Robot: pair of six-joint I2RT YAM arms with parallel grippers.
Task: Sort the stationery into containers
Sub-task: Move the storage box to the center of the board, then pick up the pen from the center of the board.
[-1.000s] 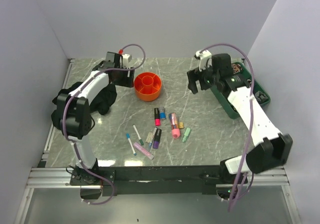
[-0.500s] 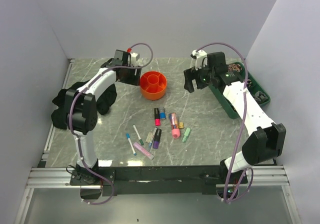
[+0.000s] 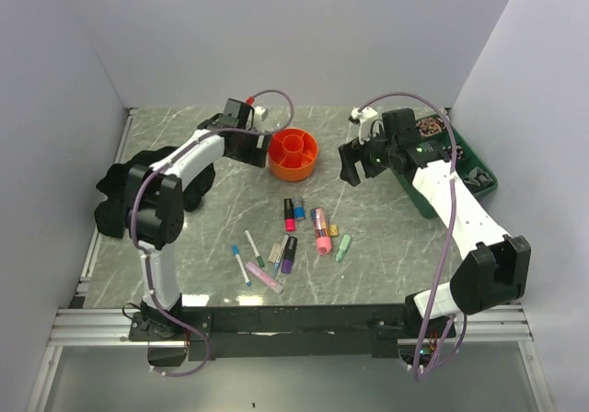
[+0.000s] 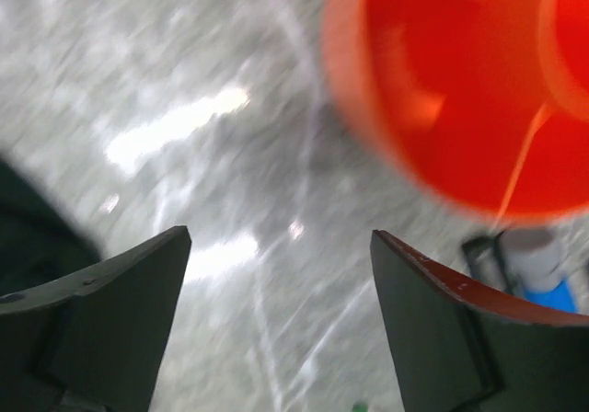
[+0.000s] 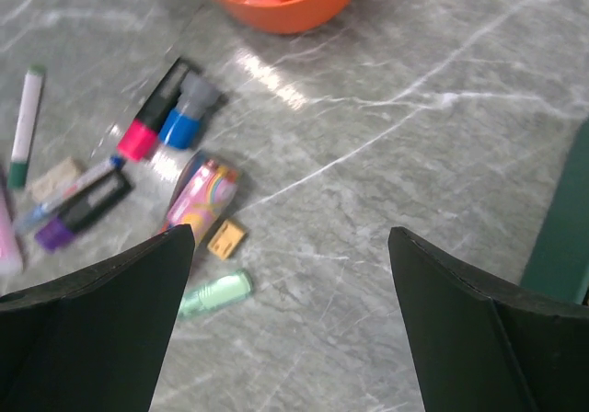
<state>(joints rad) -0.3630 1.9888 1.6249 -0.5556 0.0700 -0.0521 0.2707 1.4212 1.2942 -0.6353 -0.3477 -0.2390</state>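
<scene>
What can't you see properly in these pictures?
- Orange holder: left wrist view, blurred and cut off by the top and right edges.
- Green tray: top view, partly under the right arm; contents too small.
- Black cloth: top view, partly behind the left arm.

Probably a robotics lab, plain booth walls (image 3: 304, 35), marbled tabletop (image 3: 386, 233), metal rail (image 3: 92, 325)

My table (image 3: 386, 237) shines like polished marble. The holder (image 3: 294, 164) looks smooth orange plastic; the black bundle (image 3: 121, 173), matt cloth.
</scene>
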